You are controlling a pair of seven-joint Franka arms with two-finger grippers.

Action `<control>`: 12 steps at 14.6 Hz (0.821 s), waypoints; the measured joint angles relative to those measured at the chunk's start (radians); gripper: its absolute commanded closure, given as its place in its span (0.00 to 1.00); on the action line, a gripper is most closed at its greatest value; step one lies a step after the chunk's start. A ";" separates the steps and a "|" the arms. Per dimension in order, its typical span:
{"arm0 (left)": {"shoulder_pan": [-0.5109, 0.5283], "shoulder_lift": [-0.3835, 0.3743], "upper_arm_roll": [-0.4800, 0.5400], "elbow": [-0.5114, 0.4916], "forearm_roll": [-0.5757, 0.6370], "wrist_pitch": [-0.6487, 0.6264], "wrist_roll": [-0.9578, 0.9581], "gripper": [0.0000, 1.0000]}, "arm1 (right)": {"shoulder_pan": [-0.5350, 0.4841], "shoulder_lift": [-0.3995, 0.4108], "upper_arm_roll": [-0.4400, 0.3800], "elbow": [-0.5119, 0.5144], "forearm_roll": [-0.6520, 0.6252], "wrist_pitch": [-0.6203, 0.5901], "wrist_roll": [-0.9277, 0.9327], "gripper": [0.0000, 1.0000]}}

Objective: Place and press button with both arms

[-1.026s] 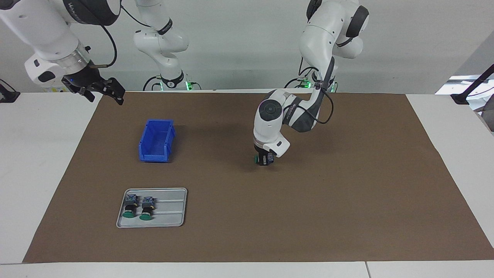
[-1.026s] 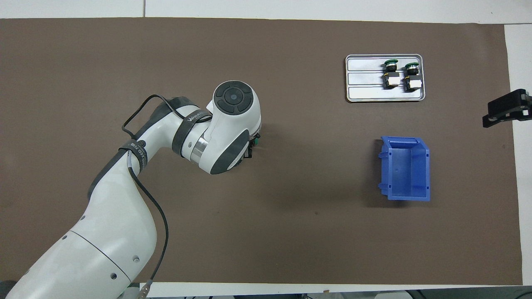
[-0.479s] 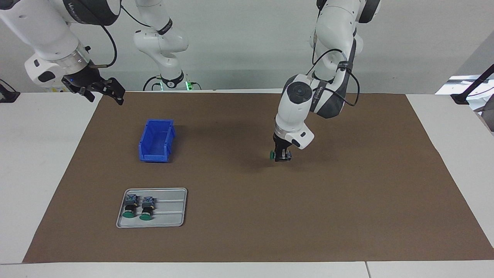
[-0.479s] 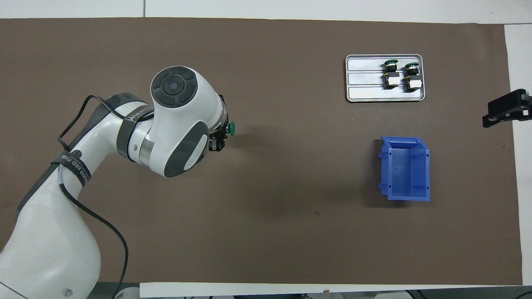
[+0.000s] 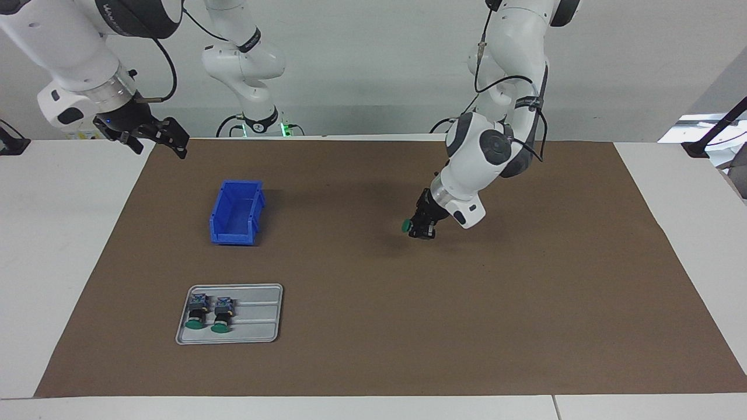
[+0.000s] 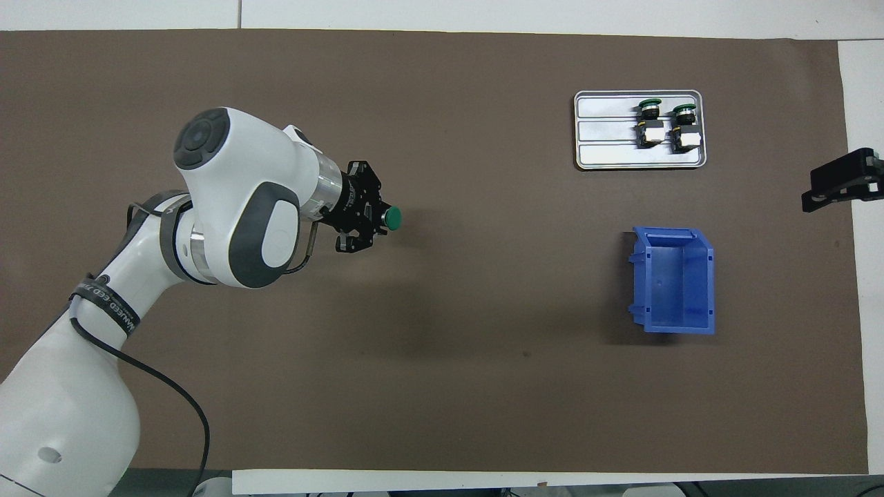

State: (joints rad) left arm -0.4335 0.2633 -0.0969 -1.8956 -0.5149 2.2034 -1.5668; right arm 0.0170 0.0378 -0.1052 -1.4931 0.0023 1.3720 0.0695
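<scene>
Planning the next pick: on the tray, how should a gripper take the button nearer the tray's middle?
Grip the button across its black body, between the green cap and the terminal block, coming straight down from above. It lies on its side across the tray's short way, its neighbour close beside it, so clearance is tight.

Two white arms [image 5: 496, 146] with rounded shells and dark grey joint sections are carrying silver wrist rings and black grippers, the left gripper [image 6: 369, 219] and right gripper [image 5: 157, 135] alike. Black cables are looping along the arms, strapped by dark lettered bands. Green lights are glowing at the bases.
</scene>
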 measured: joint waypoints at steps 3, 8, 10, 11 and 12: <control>0.041 -0.007 0.001 -0.023 -0.103 0.022 0.073 0.92 | 0.000 0.000 0.000 0.000 0.000 0.000 0.000 0.01; 0.069 -0.039 0.001 -0.112 -0.351 0.067 0.294 0.92 | 0.000 0.000 0.000 0.000 0.000 0.000 0.000 0.01; 0.091 -0.054 0.002 -0.147 -0.441 0.078 0.375 0.92 | 0.000 0.000 0.000 0.000 0.000 0.000 0.000 0.01; 0.103 -0.061 0.002 -0.164 -0.501 0.078 0.430 0.92 | 0.000 0.000 0.000 0.000 0.000 0.000 0.000 0.01; 0.110 -0.067 0.002 -0.181 -0.560 0.079 0.480 0.92 | 0.000 0.000 0.000 0.000 0.000 0.000 0.000 0.01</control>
State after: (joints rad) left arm -0.3235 0.1963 -0.0945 -2.0769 -1.0752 2.2819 -1.0868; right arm 0.0170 0.0378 -0.1052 -1.4931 0.0023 1.3720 0.0695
